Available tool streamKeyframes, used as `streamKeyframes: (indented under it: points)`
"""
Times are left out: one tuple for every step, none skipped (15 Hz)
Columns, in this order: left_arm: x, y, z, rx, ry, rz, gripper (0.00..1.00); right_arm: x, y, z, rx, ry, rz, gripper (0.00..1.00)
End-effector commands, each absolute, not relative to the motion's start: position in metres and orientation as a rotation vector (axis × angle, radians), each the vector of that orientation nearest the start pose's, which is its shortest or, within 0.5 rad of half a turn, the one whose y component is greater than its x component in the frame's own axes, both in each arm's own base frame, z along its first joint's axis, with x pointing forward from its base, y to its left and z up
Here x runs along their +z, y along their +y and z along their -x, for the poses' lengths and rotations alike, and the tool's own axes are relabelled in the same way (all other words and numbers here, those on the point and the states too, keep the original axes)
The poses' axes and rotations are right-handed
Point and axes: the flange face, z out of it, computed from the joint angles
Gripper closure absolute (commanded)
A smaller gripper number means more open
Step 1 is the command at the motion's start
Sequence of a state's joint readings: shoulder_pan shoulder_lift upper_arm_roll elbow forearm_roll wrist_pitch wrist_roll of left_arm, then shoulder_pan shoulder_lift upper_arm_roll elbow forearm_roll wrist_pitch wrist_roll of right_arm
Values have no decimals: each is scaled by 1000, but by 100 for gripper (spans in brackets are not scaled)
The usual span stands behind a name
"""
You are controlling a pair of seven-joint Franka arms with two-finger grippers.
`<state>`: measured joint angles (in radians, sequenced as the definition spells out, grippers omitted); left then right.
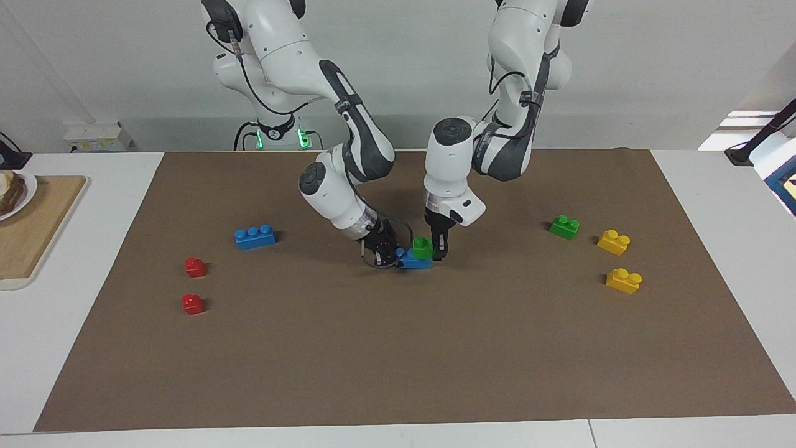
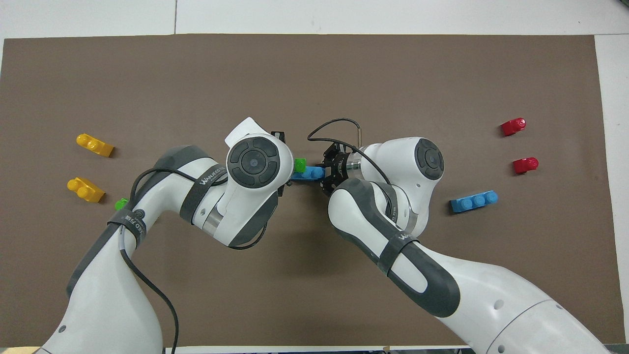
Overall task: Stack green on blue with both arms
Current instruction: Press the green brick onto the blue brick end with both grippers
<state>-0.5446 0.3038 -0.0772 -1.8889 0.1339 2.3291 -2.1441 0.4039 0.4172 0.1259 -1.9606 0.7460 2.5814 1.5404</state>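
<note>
Green brick, clamped in the left gripper, sits on one end of the blue brick at frame centre. The right gripper grips the other end.

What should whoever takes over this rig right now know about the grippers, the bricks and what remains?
Left gripper: shut on the green brick, set on the end of the blue brick toward the left arm.
Right gripper: shut on that blue brick's other end, at mid-mat.
Done: both bricks picked, green brought onto blue.
Left: confirm the green brick is pressed home, release both.
Spare green brick and spare blue brick lie untouched.
</note>
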Motion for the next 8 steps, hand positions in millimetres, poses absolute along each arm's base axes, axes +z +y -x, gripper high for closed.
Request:
streamKeyframes:
  points:
    - [351, -369, -518, -196, -2118, 2477, 100, 274, 303, -546, 451, 1979, 1819, 100]
    - [350, -368, -517, -194, -2112, 2474, 100, 274, 303, -546, 450, 1976, 1820, 100]
    - [349, -368, -517, -193, -2108, 2473, 100, 274, 303, -546, 449, 1977, 1819, 100]
    - [348, -368, -516, -191, -2105, 2474, 100, 274, 303, -546, 449, 1977, 1819, 100]
    - [347, -368, -516, -189, -2107, 2475, 100, 274, 303, -546, 449, 1977, 1819, 100]
    - [345, -369, -515, -187, -2103, 2478, 100, 273, 303, -545, 449, 1979, 1820, 100]
    - [338, -370, -515, -182, -2095, 2473, 100, 273, 303, -546, 448, 1979, 1819, 100]
    - [335, -377, -511, -173, -2082, 2483, 100, 273, 303, -546, 447, 1979, 1819, 100]
